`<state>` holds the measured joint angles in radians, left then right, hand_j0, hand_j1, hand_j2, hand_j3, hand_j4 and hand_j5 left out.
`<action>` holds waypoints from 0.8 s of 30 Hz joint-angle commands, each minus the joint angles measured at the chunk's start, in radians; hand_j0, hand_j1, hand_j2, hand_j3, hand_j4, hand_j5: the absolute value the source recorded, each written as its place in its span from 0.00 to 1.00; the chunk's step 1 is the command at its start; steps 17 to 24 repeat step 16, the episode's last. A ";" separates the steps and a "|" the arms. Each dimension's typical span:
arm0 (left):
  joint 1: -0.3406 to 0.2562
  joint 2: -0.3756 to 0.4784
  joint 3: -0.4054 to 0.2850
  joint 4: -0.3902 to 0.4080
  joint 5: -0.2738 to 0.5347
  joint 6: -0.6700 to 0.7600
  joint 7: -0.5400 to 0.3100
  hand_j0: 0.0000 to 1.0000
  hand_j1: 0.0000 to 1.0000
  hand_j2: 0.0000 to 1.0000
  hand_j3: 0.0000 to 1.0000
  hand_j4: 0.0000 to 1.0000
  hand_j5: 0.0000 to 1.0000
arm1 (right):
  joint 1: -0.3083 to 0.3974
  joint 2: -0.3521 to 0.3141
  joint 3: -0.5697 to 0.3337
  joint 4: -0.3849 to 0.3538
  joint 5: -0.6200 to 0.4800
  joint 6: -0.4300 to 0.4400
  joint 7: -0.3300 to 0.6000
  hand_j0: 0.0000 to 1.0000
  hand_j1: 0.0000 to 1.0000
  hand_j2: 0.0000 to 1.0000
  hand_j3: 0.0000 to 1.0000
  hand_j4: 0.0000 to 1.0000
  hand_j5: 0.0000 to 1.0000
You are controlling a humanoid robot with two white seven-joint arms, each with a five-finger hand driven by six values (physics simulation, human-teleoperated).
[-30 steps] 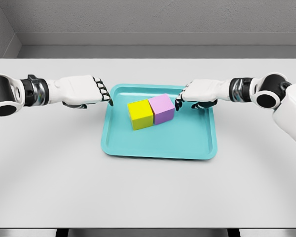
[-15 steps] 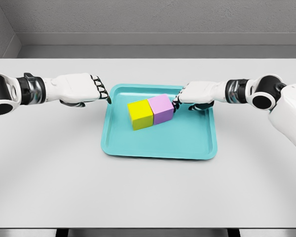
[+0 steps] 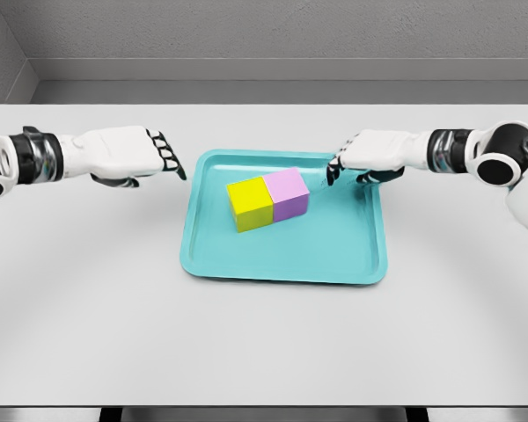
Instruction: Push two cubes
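A yellow cube (image 3: pixel 250 202) and a pink cube (image 3: pixel 288 193) sit side by side, touching, in the upper middle of a teal tray (image 3: pixel 286 259). My left hand (image 3: pixel 163 152) hovers over the table left of the tray, fingers relaxed, holding nothing. Over the tray's far right corner is my right hand (image 3: pixel 338 164), fingers curled downward, a short gap away from the pink cube. Neither hand touches a cube.
The tray lies on a light grey table (image 3: pixel 264 343) with a grey wall behind it. The table's front edge runs along the bottom of the view.
Both hands have pulled back outward: the left moved left away from the tray, the right moved right and off the pink cube's side. The cubes stayed put.
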<state>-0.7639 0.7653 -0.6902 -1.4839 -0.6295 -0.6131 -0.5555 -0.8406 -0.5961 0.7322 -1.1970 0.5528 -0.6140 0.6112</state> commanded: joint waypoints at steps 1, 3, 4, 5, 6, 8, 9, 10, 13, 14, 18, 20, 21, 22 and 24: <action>0.000 0.029 0.017 0.016 0.042 0.002 0.002 0.78 0.78 0.78 0.78 0.78 0.78 | 0.002 -0.093 -0.080 -0.073 -0.016 0.003 0.000 0.62 0.62 0.62 0.62 0.62 0.62; 0.003 0.057 0.021 0.050 0.082 0.002 0.003 0.81 0.81 0.81 0.81 0.81 0.81 | 0.046 -0.148 -0.189 -0.130 -0.036 0.003 0.000 0.64 0.64 0.64 0.64 0.64 0.64; 0.002 0.066 0.021 0.067 0.102 0.002 0.003 0.81 0.81 0.81 0.81 0.81 0.81 | 0.066 -0.182 -0.231 -0.141 -0.066 0.003 0.000 0.65 0.65 0.65 0.65 0.65 0.65; 0.003 0.080 0.021 0.088 0.129 0.002 0.005 0.92 0.92 0.92 0.92 0.92 0.92 | 0.087 -0.199 -0.266 -0.133 -0.076 0.003 0.000 0.65 0.65 0.65 0.65 0.65 0.65; 0.006 0.085 0.021 0.122 0.172 0.002 0.006 1.00 1.00 1.00 1.00 1.00 1.00 | 0.129 -0.212 -0.323 -0.127 -0.086 0.003 0.000 0.67 0.67 0.67 0.67 0.67 0.67; 0.005 0.085 0.021 0.152 0.185 0.002 0.006 1.00 1.00 1.00 1.00 1.00 1.00 | 0.198 -0.254 -0.407 -0.110 -0.135 0.003 0.000 0.74 0.74 0.74 0.74 0.74 0.74; 0.005 0.085 0.021 0.154 0.185 0.002 0.006 1.00 1.00 1.00 1.00 1.00 1.00 | 0.212 -0.264 -0.419 -0.085 -0.165 0.003 0.000 0.77 0.77 0.77 0.77 0.77 0.77; 0.003 0.092 0.023 0.165 0.183 0.002 0.005 1.00 1.00 1.00 1.00 1.00 1.00 | 0.222 -0.265 -0.419 -0.072 -0.168 0.003 0.000 0.90 0.90 0.90 0.90 0.90 0.90; 0.006 0.132 0.029 0.183 0.183 0.002 0.005 1.00 1.00 1.00 1.00 1.00 1.00 | 0.227 -0.263 -0.416 -0.064 -0.166 0.003 0.000 0.99 0.99 0.99 0.99 0.99 0.99; 0.006 0.132 0.029 0.198 0.183 0.002 0.003 1.00 1.00 1.00 1.00 1.00 1.00 | 0.232 -0.261 -0.415 -0.065 -0.166 0.003 0.000 0.99 0.99 0.99 0.99 0.99 0.99; 0.006 0.134 0.037 0.202 0.183 0.002 0.003 1.00 1.00 1.00 1.00 1.00 1.00 | 0.233 -0.260 -0.412 -0.068 -0.166 0.003 0.000 0.99 0.99 0.99 0.99 0.99 0.99; 0.006 0.134 0.037 0.202 0.183 0.002 0.003 1.00 1.00 1.00 1.00 1.00 1.00 | 0.233 -0.260 -0.412 -0.068 -0.166 0.003 0.000 0.99 0.99 0.99 0.99 0.99 0.99; 0.006 0.134 0.037 0.202 0.183 0.002 0.003 1.00 1.00 1.00 1.00 1.00 1.00 | 0.233 -0.260 -0.412 -0.068 -0.166 0.003 0.000 0.99 0.99 0.99 0.99 0.99 0.99; 0.006 0.134 0.037 0.202 0.183 0.002 0.003 1.00 1.00 1.00 1.00 1.00 1.00 | 0.233 -0.260 -0.412 -0.068 -0.166 0.003 0.000 0.99 0.99 0.99 0.99 0.99 0.99; 0.006 0.134 0.037 0.202 0.183 0.002 0.003 1.00 1.00 1.00 1.00 1.00 1.00 | 0.233 -0.260 -0.412 -0.068 -0.166 0.003 0.000 0.99 0.99 0.99 0.99 0.99 0.99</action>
